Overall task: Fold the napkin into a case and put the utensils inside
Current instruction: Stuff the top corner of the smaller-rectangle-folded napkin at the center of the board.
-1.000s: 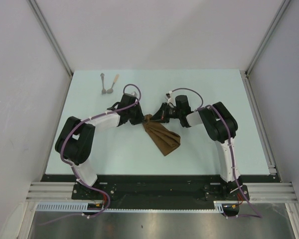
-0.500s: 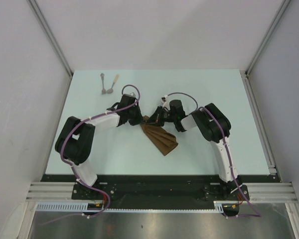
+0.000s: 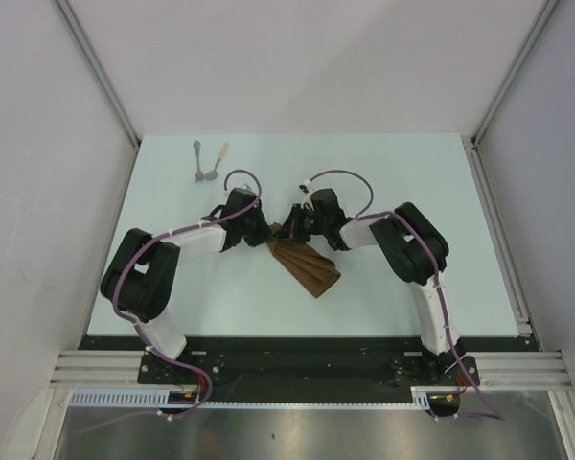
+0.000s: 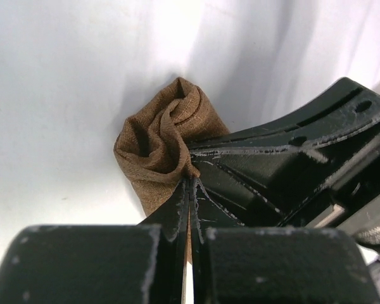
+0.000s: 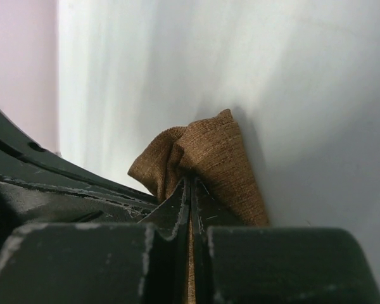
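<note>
The brown napkin (image 3: 307,265) lies bunched in a narrow wedge at the table's middle, its far tip pinched between both arms. My left gripper (image 3: 268,234) is shut on the cloth's bunched end (image 4: 161,142), fabric squeezed between its fingers. My right gripper (image 3: 289,228) is shut on the same end from the other side, where the napkin (image 5: 209,155) shows folded over its fingertips. The two grippers nearly touch; the right one's black body fills the right of the left wrist view. The two utensils (image 3: 209,163) lie side by side at the far left, apart from both arms.
The pale table (image 3: 402,182) is walled by white panels on three sides, with metal rails along the left and right edges. Both arm bases stand at the near edge.
The right gripper has shifted slightly left together with the napkin's tip, the right arm reaching further across. The napkin has drawn narrower.
</note>
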You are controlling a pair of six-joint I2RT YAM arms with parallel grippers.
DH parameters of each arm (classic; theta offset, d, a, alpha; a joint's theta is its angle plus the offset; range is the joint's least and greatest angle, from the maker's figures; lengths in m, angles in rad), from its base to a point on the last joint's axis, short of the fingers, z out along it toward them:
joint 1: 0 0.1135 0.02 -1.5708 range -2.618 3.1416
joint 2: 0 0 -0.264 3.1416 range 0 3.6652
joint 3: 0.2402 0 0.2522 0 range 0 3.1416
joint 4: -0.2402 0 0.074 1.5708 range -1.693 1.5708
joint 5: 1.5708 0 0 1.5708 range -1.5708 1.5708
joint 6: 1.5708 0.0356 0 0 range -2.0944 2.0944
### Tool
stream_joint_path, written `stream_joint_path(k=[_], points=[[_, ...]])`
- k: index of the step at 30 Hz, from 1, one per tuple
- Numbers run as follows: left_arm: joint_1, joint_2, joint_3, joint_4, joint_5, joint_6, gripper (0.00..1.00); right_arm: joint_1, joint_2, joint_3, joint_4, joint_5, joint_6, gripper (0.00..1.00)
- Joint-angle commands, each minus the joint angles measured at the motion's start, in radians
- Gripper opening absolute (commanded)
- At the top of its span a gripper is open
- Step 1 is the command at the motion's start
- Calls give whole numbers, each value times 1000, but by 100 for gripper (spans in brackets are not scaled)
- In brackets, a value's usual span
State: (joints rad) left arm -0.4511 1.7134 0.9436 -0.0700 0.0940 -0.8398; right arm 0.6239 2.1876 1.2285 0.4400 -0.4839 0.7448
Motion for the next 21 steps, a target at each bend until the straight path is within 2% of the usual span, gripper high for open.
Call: stream_joint_path(k=[1,3,5,21], points=[[-1,-66,-52,121,64,-51,0,-45,1,-60,221,-196,201,0],[3,-80,-72,139,53,-41,0,-73,4,-72,316,-252,293,0],[8,-89,-86,141,52,-33,0,-81,1,-72,342,-291,318,0],[17,-123,-95,145,47,-8,0,-65,55,-60,358,-315,300,0]])
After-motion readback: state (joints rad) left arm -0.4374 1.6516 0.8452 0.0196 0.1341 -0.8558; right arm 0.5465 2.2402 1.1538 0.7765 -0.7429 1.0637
